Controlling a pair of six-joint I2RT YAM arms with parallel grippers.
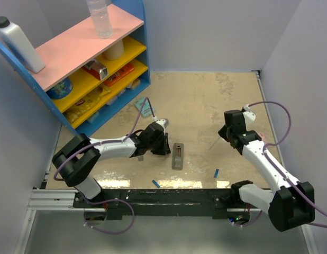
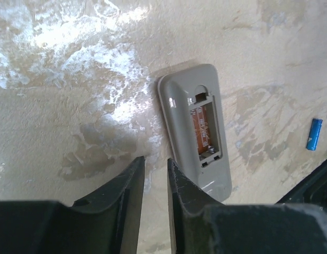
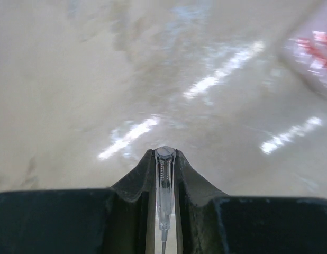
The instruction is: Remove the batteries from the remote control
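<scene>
The grey remote control (image 1: pixel 178 155) lies face down mid-table; its open battery bay (image 2: pixel 205 127) shows orange board and a spring, with no batteries inside. One blue battery (image 1: pixel 155 183) lies near the front edge and another (image 1: pixel 216 172) lies right of the remote; one also shows in the left wrist view (image 2: pixel 314 134). My left gripper (image 1: pixel 162 146) hovers just left of the remote (image 2: pixel 198 127), its jaws (image 2: pixel 155 161) a narrow gap apart and empty. My right gripper (image 1: pixel 225 134) is shut on a thin clear-handled stick (image 3: pixel 164 174), off to the right of the remote.
A blue shelf unit (image 1: pixel 134 79) with packets, a bottle and a white jug stands at the back left. A teal flat box (image 1: pixel 144 108) lies before it. A pink packet (image 3: pixel 314 53) lies by the right arm. The black rail (image 1: pixel 169 193) runs along the front edge.
</scene>
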